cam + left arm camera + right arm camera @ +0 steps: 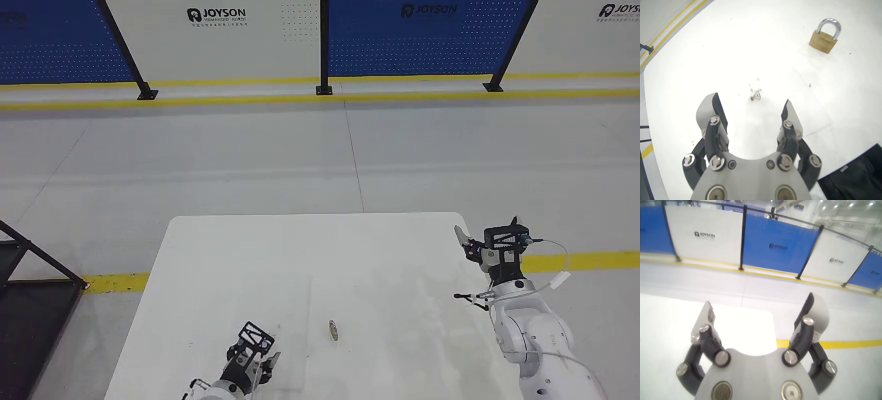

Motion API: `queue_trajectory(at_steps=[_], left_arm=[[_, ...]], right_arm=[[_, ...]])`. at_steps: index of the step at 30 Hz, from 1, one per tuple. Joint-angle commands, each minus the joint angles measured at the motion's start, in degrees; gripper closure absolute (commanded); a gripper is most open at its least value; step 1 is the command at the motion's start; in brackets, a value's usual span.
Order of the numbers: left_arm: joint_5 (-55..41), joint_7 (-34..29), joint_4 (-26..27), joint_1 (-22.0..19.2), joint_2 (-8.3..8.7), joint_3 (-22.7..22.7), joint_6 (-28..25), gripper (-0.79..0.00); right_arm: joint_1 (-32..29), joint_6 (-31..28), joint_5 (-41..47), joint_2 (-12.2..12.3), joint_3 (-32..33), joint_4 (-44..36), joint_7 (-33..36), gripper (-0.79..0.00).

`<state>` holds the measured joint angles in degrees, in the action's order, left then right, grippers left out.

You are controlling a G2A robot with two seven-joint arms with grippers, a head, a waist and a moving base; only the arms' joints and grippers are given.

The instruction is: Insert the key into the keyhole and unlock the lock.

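White desk (400, 260) carries the brass padlock (333, 330) at lower centre of the top view. The small key (756, 95) lies apart from it, just ahead of the left hand (258, 340), which is spread, probably to pinch it. The right hand (759, 299), also spread, waits at the right edge.

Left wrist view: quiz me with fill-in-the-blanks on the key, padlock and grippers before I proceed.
The key lies on the ___, not in a gripper.
The brass padlock has its shackle ___.
The left gripper has its fingers ___.
The right gripper holds ___.
Missing words: table; closed; open; nothing.
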<state>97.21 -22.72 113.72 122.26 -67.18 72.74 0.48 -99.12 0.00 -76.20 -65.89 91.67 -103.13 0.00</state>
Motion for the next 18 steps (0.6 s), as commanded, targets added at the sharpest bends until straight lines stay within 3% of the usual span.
queue_trajectory(at_steps=[1, 5, 6, 18], left_arm=[[-0.1, -0.28, -1.78, -1.92, -0.26, -1.19, 0.9, -0.57], [-0.35, -1.03, -3.62, -3.92, -0.57, -2.67, 1.69, -0.465], [-0.27, -1.21, -3.89, -4.25, -0.62, -2.95, 1.72, -0.382], [0.05, -2.48, -5.92, -6.24, -0.9, -4.22, 2.5, -0.323]], right_arm=[[0.0, 0.0, 0.0, 0.0, 0.0, 0.0, 0.0, -0.785], [0.0, 0.0, 0.0, 0.0, 0.0, 0.0, 0.0, -0.785], [0.0, 0.0, 0.0, 0.0, 0.0, 0.0, 0.0, -0.785], [0.0, 0.0, 0.0, 0.0, 0.0, 0.0, 0.0, -0.785]])
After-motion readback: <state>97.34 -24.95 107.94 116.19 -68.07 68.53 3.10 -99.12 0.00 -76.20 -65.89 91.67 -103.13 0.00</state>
